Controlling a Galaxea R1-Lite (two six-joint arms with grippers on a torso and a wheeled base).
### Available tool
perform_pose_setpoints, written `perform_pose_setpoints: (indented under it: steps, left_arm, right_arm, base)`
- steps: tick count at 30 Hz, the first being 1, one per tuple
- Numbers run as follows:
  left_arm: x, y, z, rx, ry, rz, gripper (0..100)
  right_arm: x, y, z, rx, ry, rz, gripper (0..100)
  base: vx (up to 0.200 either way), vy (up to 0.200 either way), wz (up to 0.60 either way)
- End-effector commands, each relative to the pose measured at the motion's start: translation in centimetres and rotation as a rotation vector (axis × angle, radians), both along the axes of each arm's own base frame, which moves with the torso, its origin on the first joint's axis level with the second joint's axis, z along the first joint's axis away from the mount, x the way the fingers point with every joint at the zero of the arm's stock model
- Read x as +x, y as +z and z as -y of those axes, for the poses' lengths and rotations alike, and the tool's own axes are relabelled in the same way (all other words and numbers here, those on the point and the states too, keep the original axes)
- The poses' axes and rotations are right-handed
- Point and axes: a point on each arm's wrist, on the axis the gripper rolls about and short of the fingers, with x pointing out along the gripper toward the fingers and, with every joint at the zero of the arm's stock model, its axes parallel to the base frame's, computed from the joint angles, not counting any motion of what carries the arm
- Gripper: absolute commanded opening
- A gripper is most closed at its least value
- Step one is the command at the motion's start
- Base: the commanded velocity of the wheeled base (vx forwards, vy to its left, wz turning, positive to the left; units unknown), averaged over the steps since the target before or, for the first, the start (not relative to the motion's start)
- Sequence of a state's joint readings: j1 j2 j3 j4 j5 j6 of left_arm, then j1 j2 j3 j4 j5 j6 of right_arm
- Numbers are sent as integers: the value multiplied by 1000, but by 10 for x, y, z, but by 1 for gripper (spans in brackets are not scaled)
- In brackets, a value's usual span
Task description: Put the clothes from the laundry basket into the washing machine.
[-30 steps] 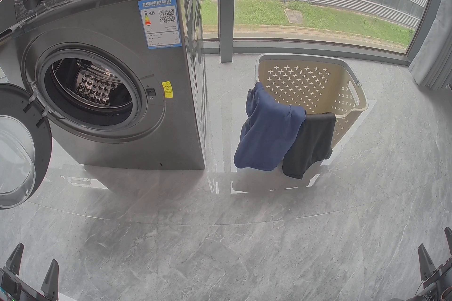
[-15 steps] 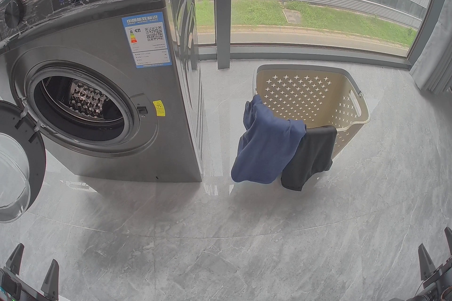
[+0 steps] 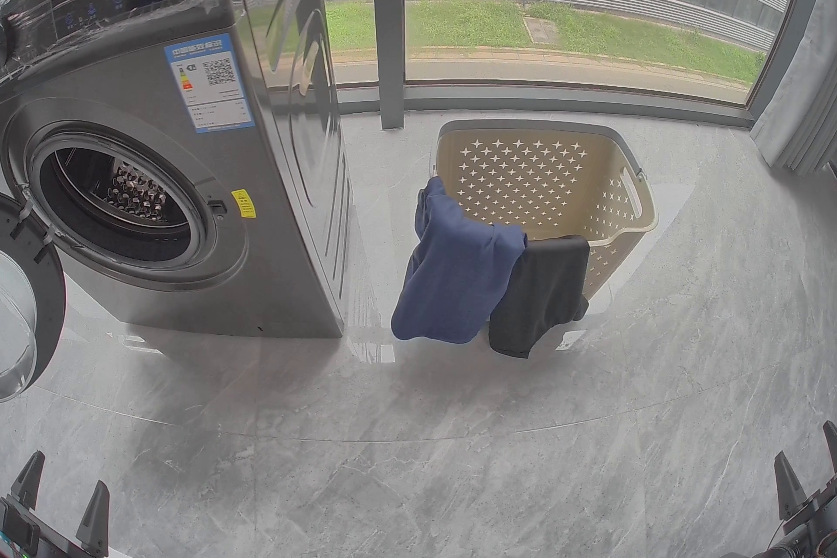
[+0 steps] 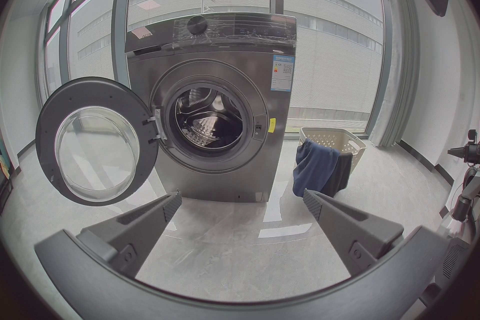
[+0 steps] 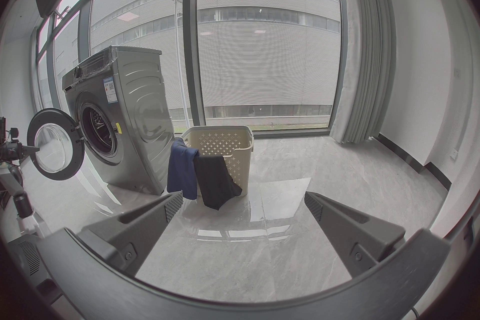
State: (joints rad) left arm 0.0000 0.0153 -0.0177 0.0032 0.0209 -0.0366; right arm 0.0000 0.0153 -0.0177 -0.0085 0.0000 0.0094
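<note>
A beige laundry basket [image 3: 610, 176] stands on the floor by the window. A blue garment [image 3: 453, 272] and a black garment [image 3: 540, 294] hang over its near rim. The grey washing machine [image 3: 174, 150] stands left of it, drum [image 3: 122, 193] exposed, round door [image 3: 26, 307] swung out to the left. My left gripper [image 3: 61, 494] sits low at the near left, open and holding nothing; my right gripper [image 3: 811, 468] sits low at the near right, also open. In the wrist views, the left gripper [image 4: 242, 208] faces the machine [image 4: 220, 106], and the right gripper [image 5: 242, 208] faces the basket [image 5: 222, 143].
A tall window with a grey post [image 3: 388, 10] runs behind the basket and a curtain [image 3: 798, 106] hangs at the right. Bare grey floor [image 3: 453, 455] lies between me and the basket and machine.
The whole head view has shifted: machine and basket now lie further left and lower in the picture, so the camera moved. The garments hang as before; both grippers have moved, at the same height.
</note>
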Motion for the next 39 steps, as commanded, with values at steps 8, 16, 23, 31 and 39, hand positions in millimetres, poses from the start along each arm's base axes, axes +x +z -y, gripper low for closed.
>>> perform_pose_setpoints:
  steps: [8,16,23,31,39]
  left_arm:
    - [0,-4,0,-3,1,-1,100]
    - [0,-4,0,-3,-1,-1,100]
    - [0,-5,0,-3,-1,-2,100]
    - [0,-4,0,-5,-1,-1,100]
    - [0,-5,0,-5,-1,-2,100]
  right_arm:
    - [1,-5,0,0,0,-14,100]
    - [1,-5,0,0,-2,-14,100]
    - [1,-5,0,0,0,-14,100]
    - [1,-5,0,0,-2,-14,100]
    - [1,-5,0,0,0,-14,100]
  base:
    - [0,0,0]
    - [0,-200,0]
    - [0,-29,0]
    - [125,0,0]
    - [200,0,0]
